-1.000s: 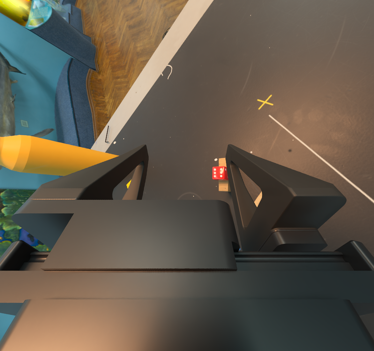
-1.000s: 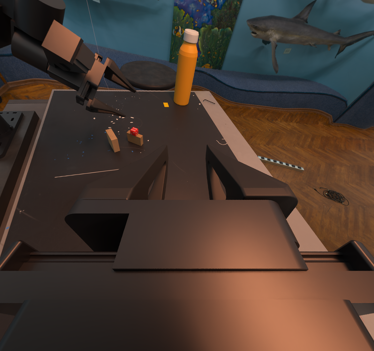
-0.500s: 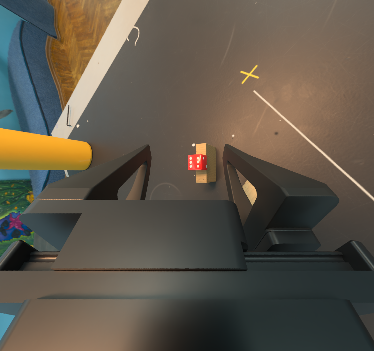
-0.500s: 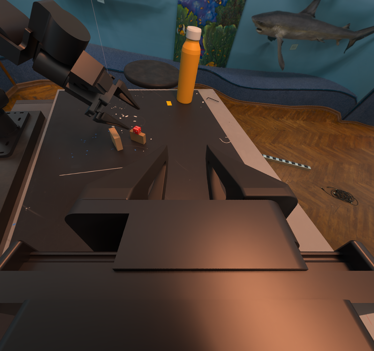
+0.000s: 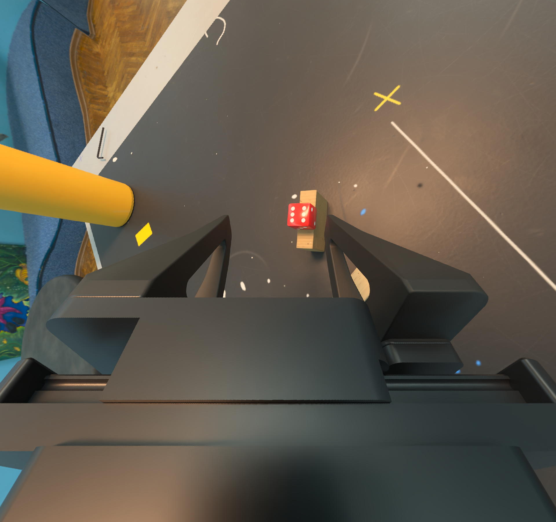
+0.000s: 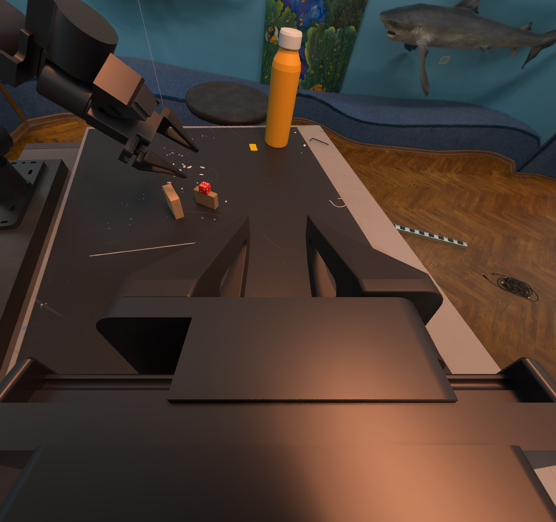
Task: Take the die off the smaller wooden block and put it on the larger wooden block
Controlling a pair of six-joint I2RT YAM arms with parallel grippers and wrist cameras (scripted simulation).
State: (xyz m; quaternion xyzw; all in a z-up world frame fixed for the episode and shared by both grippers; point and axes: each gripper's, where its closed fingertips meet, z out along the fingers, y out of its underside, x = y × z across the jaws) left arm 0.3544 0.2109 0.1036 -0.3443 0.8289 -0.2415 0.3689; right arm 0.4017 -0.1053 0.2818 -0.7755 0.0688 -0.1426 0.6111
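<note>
A red die (image 5: pixel 301 216) with white pips sits on the smaller wooden block (image 5: pixel 313 236) on the dark table; both also show in the right wrist view, the die (image 6: pixel 205 187) on the block (image 6: pixel 207 198). The larger wooden block (image 6: pixel 173 201) stands on edge just left of it; in the left wrist view only a sliver of it (image 5: pixel 360 284) shows behind my right finger. My left gripper (image 5: pixel 278 220) is open and empty, just above and behind the die; it also shows in the right wrist view (image 6: pixel 189 163). My right gripper (image 6: pixel 277 220) is open and empty, well short of the blocks.
A tall orange bottle (image 6: pixel 283 89) with a white cap stands at the table's far edge, beside a small yellow tag (image 6: pixel 253 147). The table's right edge (image 6: pixel 361 206) drops to a wooden floor. A yellow cross (image 5: pixel 387 98) and a white line (image 5: pixel 469 203) mark the tabletop.
My left gripper has come down and forward toward the die, which now sits larger and between its fingertips. The right gripper has barely moved.
</note>
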